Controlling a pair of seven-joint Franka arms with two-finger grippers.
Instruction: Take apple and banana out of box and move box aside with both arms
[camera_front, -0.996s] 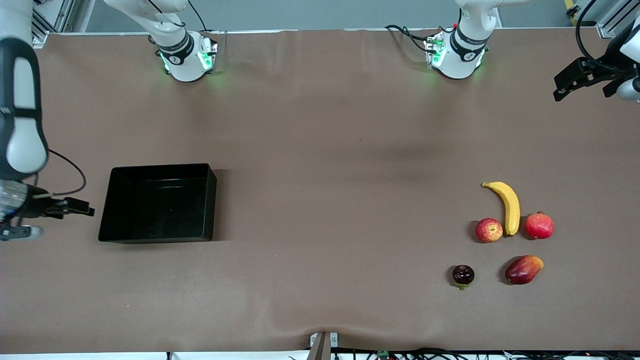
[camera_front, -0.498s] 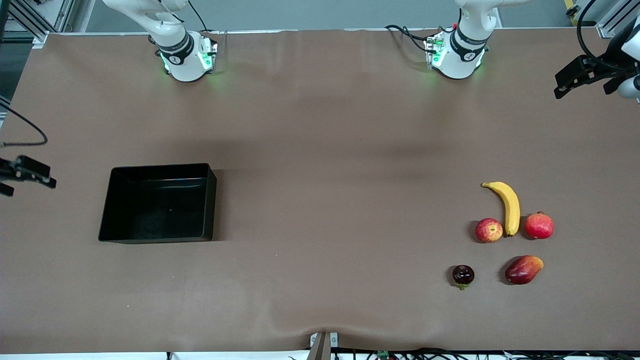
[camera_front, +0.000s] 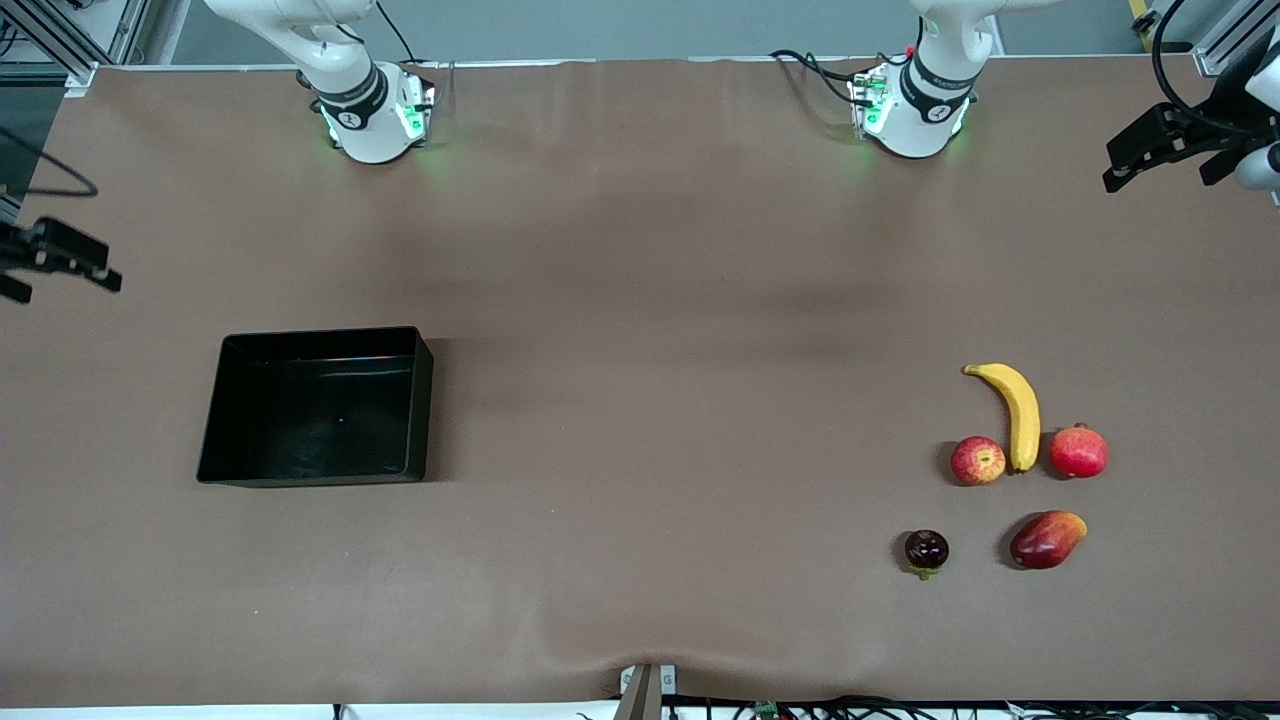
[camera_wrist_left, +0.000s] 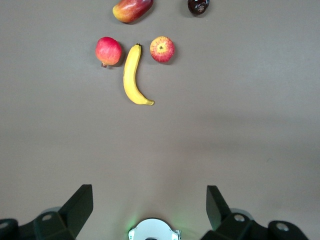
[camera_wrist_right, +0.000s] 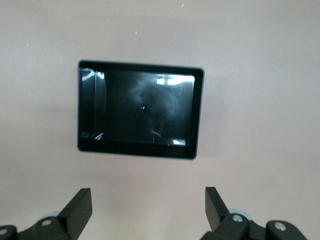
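Claw of the right arm (camera_front: 60, 262): up in the air at the right arm's end of the brown desk (camera_front: 640, 300), fingers (camera_wrist_right: 80, 205) spread wide, holding nothing.

Shallow rectangular black plastic tray with glossy walls (camera_front: 316, 406) (camera_wrist_right: 140, 115): flat on the desk toward the right arm's end, nothing in it.

Small dark red round fruit with a green stem (camera_front: 926, 551) (camera_wrist_left: 198, 5): nearest the front camera of the fruit group, toward the left arm's end.

Small round red apple with yellow streaks (camera_front: 977, 461) (camera_wrist_left: 162, 49): just beside the banana's lower end.

Long curved yellow banana (camera_front: 1014, 410) (camera_wrist_left: 133, 76): between the apple and the pomegranate.

Oval red-orange mango (camera_front: 1046, 539) (camera_wrist_left: 132, 9): nearer the front camera than the pomegranate.

Red pomegranate with crown tip (camera_front: 1078, 451) (camera_wrist_left: 108, 51): just beside the banana.

Claw of the left arm (camera_front: 1160, 150): in the air over the desk's edge at the left arm's end, fingers (camera_wrist_left: 80, 205) wide apart, empty.
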